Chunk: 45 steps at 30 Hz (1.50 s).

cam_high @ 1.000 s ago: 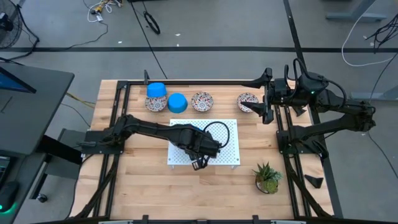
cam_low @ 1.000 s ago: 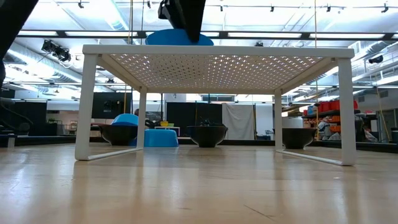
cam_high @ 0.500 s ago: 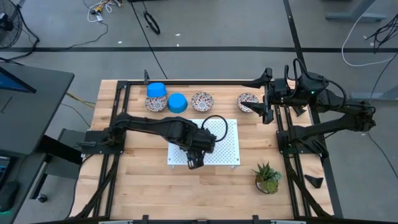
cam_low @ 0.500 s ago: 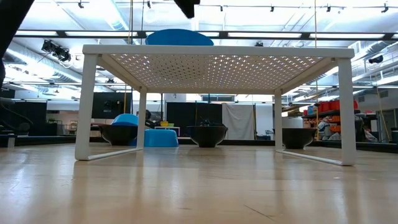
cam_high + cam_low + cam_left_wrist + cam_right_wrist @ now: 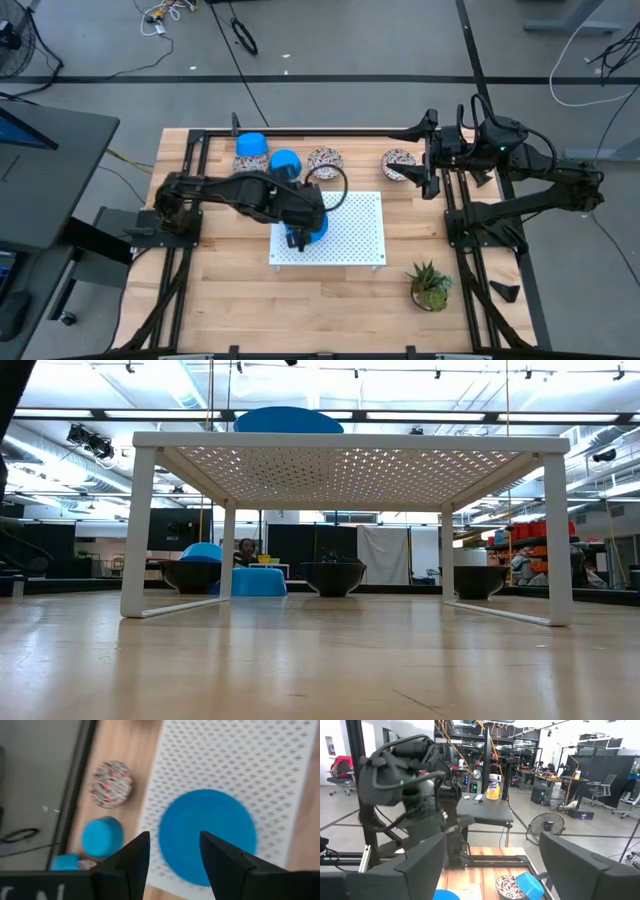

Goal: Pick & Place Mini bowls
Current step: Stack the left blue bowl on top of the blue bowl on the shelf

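Along the desk's (image 5: 250,300) far edge, going from left, a blue bowl (image 5: 251,146) rests on a patterned one (image 5: 243,168), then a second blue bowl (image 5: 285,163) and two patterned bowls (image 5: 324,161) (image 5: 398,162). Over the perforated board (image 5: 350,232), the left tool (image 5: 172,857) hangs released above an upturned blue bowl (image 5: 207,836). At the far right, the right tool (image 5: 490,865) waits, spread wide.

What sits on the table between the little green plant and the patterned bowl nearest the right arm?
In the high view, only bare wood lies between the potted plant and that patterned bowl; the white perforated board sits just left of that stretch.
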{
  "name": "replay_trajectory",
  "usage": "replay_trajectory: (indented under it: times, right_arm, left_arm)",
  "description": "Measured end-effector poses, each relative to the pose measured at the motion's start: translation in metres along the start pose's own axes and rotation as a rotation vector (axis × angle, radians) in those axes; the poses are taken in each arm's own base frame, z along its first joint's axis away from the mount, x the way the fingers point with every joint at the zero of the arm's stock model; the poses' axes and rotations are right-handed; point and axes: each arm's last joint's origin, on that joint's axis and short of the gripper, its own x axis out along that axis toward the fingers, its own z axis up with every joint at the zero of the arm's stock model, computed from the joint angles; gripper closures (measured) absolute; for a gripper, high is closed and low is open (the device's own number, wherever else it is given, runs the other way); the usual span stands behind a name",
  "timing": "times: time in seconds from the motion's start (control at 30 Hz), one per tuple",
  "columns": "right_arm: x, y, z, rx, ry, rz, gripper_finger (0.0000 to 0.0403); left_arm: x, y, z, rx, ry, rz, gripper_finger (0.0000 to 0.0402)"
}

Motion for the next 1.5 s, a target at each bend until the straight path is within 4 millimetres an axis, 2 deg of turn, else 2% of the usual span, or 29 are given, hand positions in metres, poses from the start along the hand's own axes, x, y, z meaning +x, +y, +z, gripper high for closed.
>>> replay_trajectory:
  times: [0.2, 0.5, 0.73, 0.9, 1.2, 1.5]
  right_arm:
    - [0.004, 0.0, -0.002, -0.026, 0.014, 0.002, 0.0082]
    - [0.018, 0.001, -0.01, -0.027, 0.054, 0.005, 0.0082]
    - [0.032, 0.001, -0.018, -0.024, 0.092, 0.01, 0.0082]
    - [0.041, 0.002, -0.023, -0.029, 0.111, 0.012, 0.0082]
    - [0.043, 0.002, -0.023, -0.077, 0.109, 0.013, 0.0082]
    - [0.045, 0.001, -0.019, -0.072, 0.055, 0.006, 0.0082]
  left_arm:
    - [-0.001, 0.022, -0.021, 0.027, 0.045, 0.051, 0.0225]
    - [0.01, 0.055, -0.081, 0.033, 0.173, 0.148, 0.0225]
    - [0.023, 0.074, -0.118, 0.075, 0.241, 0.231, 0.0222]
    - [0.038, 0.081, -0.137, 0.114, 0.271, 0.236, 0.0197]
    - [0.069, 0.09, -0.148, 0.207, 0.298, 0.23, 0.0127]
    - [0.104, 0.112, -0.158, 0.197, 0.337, 0.261, 0.0108]
